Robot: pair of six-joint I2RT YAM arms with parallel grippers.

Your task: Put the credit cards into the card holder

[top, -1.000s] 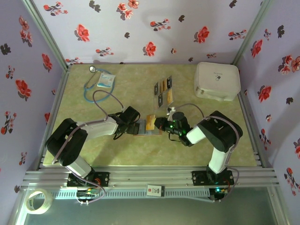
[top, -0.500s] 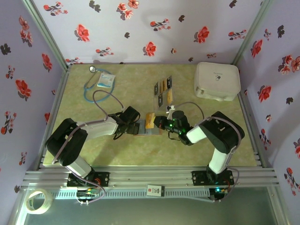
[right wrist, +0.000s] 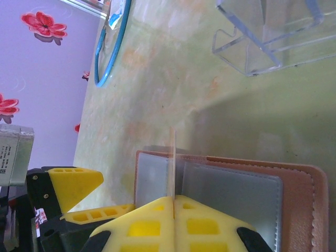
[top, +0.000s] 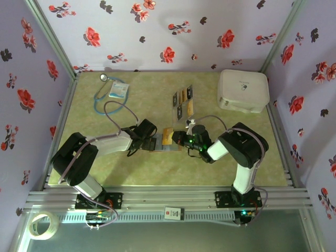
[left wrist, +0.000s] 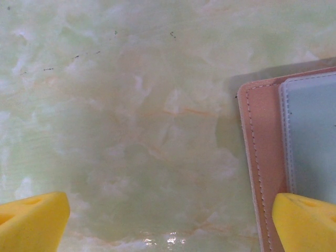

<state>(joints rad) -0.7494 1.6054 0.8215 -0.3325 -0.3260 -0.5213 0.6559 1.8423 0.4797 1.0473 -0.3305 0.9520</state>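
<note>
The reddish-brown card holder [top: 161, 147] lies open on the table between my two grippers, its greyish clear pockets [right wrist: 236, 194] facing up. My right gripper [right wrist: 174, 198] is shut on a yellow-orange credit card [top: 168, 136], seen edge-on [right wrist: 172, 157] and standing upright over the holder's left pocket. My left gripper [left wrist: 168, 223] is open wide at the holder's left edge [left wrist: 260, 157], with one yellow fingertip [left wrist: 307, 220] over the leather and the other [left wrist: 31, 220] over bare table. More credit cards [top: 183, 102], dark and yellow-orange, sit farther back.
A clear plastic stand [right wrist: 273, 37] holds the other cards behind the holder. A big white rounded case [top: 243, 90] stands at the back right. A blue stethoscope [top: 102, 92] and a small packet [top: 119, 89] lie at the back left.
My right arm has edged slightly left, bringing the held card a little further over the holder. The left arm has not moved.
</note>
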